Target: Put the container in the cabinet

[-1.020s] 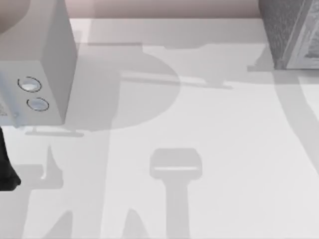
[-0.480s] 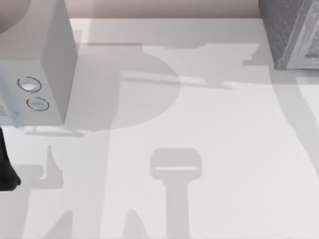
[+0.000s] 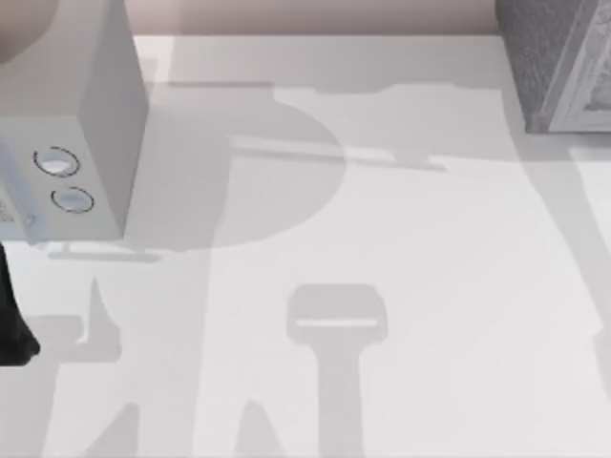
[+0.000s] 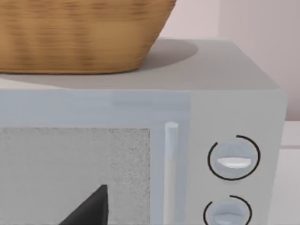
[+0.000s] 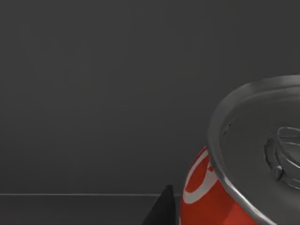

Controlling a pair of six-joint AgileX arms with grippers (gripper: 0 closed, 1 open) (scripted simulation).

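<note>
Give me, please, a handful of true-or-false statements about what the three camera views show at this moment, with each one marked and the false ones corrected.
1. A woven basket sits on top of the smooth box with two round dials. True.
2. The can has a red-and-white label and a grey metal top. True.
3. The can stands in the open middle of the table. False: the right wrist view shows it close up against a dark grey surface.
4. The speckled cabinet is at the top view's left. False: it is at the far right corner.
5. The dial box has three dials. False: two.
</note>
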